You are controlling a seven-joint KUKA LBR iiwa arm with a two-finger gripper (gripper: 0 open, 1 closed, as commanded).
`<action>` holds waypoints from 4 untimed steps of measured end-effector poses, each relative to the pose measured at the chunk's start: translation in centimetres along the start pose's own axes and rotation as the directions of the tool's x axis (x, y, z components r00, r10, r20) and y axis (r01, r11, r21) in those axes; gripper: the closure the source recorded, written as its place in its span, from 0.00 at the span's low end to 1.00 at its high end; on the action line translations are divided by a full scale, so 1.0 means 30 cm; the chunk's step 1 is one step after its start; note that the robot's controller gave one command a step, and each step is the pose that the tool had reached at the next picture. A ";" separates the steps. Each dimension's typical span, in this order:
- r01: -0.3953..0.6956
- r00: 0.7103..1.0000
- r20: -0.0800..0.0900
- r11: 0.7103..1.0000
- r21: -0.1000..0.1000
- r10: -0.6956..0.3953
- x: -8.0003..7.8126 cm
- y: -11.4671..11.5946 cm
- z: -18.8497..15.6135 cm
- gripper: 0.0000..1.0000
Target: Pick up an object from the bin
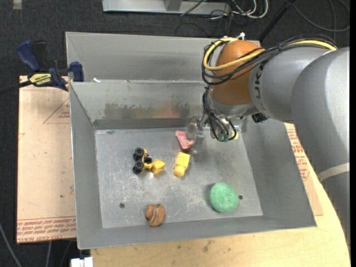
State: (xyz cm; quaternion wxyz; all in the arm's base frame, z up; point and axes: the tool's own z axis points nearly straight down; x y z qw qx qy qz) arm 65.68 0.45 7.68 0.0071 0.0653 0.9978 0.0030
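**Gripper at pink piece, back-centre of bin**

You have dark carpet [44, 15] around the grey metal bin [111, 188]. Gripper [196, 133]: wide or narrow, cannot tell. Green ball [223, 197] front right, yellow block [181, 164] mid-floor. Just behind the block, right at the gripper: small pink angular piece [183, 139].

Bin [83, 149]: dull grey metal, floor scuffed with pale streaks. Scrap [183, 139] by the pincer [196, 131]: pink. Block [181, 164]: plain yellow. Toy [143, 162]: black wheels, yellow body. Ball [223, 197]: green, faintly speckled. Lump [155, 214]: brown with orange patches. Arm [311, 88]: silver-grey, with a glossy orange cover [236, 71] and a yellow cable [222, 40]. Pincer: grey metal.
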 end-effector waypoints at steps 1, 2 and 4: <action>-0.028 1.000 0.000 1.000 0.000 0.028 -0.001 -0.016 0.001 1.00; -0.019 1.000 -0.017 1.000 0.006 0.019 0.039 -0.007 -0.142 1.00; 0.016 1.000 -0.005 1.000 0.004 -0.016 0.047 0.091 -0.687 1.00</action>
